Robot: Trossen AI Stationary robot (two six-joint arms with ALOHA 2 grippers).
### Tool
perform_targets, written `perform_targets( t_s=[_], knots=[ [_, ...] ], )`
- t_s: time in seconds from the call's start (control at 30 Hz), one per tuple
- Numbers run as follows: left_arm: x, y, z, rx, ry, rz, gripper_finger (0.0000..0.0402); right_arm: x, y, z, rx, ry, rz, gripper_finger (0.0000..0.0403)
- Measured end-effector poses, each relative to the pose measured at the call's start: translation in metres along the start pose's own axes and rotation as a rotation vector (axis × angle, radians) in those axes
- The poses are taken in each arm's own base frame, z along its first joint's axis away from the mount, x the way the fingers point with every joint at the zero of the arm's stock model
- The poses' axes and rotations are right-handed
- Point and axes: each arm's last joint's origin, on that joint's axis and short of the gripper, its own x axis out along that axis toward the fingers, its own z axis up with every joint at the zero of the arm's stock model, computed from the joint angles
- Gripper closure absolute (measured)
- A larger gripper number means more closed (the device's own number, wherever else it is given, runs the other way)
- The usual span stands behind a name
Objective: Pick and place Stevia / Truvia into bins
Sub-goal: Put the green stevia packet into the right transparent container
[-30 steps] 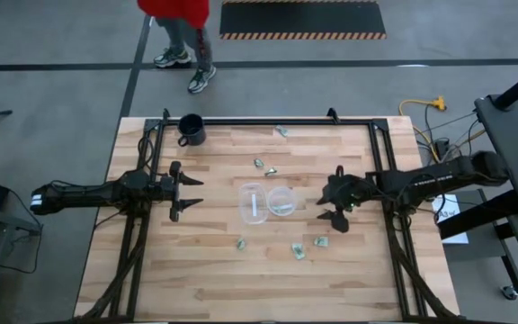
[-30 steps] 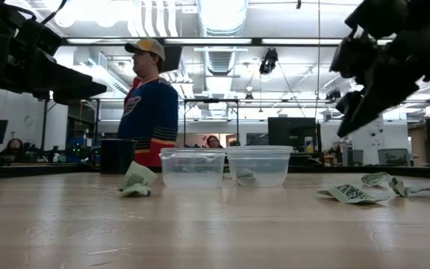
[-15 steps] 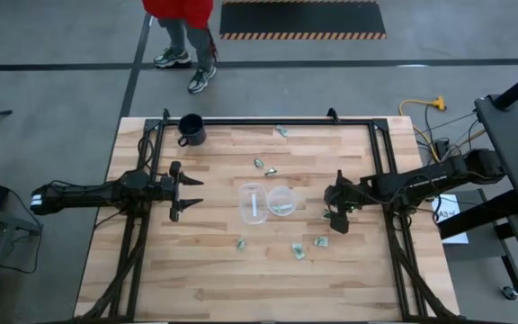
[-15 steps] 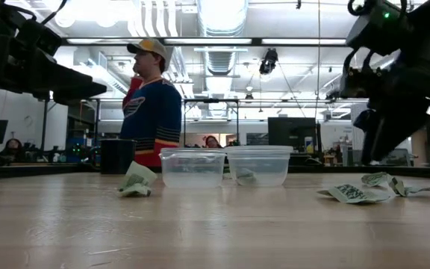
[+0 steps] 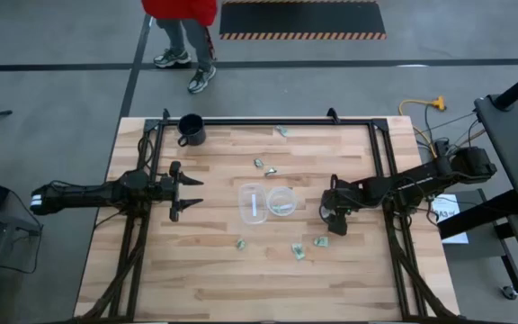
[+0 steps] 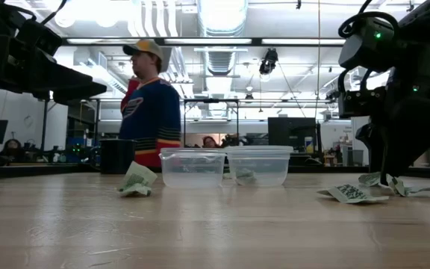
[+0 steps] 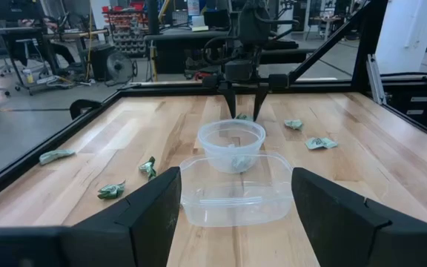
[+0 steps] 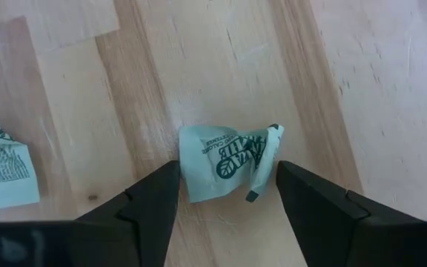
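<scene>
Right gripper (image 8: 224, 194), jaws parted, is straddling a crumpled Stevia packet (image 8: 230, 160) lying on the table (image 5: 214, 270) just beside the two clear bins (image 5: 268, 202), apparently poised for pinching, while the left gripper (image 5: 187, 191) is waiting open.

Dark green print is seen on a crumpled pale green sweetener packet (image 8: 230, 167) lying on the wooden table (image 8: 362, 89) between the spread fingers of the right gripper (image 8: 224, 194). A small line ending in "CALORIE" can be made out, with larger lettering and a leaf mark below it, too creased to be read. Print on a second packet (image 8: 2, 174), off to one side of that gripper, cannot be read. No other legible text is shown.
</scene>
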Motion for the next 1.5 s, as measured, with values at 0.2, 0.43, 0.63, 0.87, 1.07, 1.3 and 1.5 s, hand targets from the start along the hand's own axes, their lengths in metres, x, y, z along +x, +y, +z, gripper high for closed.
perform_targets(
  t_s=[0.2, 0.43, 0.63, 0.87, 1.07, 1.3, 1.5],
  knots=[
    [0.0, 0.0, 0.0, 0.0, 0.001, 0.0, 0.0162, -0.006, 0.0, 0.0, 0.002, -0.032, 0.019, 0.0203],
    [0.0, 0.0, 0.0, 0.0, 0.0, 0.0, 0.0162, -0.009, -0.001, 0.0, -0.001, -0.05, 0.013, 0.0259],
    [0.0, 0.0, 0.0, 0.0, 0.0, 0.0, 0.0162, -0.006, -0.001, 0.001, -0.023, -0.048, 0.0, 0.0358],
    [0.0, 0.0, 0.0, 0.0, 0.0, 0.0, 0.0162, -0.006, 0.0, 0.002, -0.067, -0.058, 0.015, 0.0394],
    [0.0, 0.0, 0.0, 0.0, 0.0, 0.0, 0.0162, -0.008, 0.006, 0.015, -0.141, -0.202, 0.071, 0.0395],
    [0.0, 0.0, 0.0, 0.0, 0.0, 0.0, 0.0162, -0.016, 0.014, 0.037, -0.243, -0.451, 0.113, 0.0395],
    [0.0, 0.0, 0.0, 0.0, 0.0, 0.0, 0.0162, -0.022, 0.018, 0.047, -0.259, -0.578, 0.137, 0.0395]
  ],
)
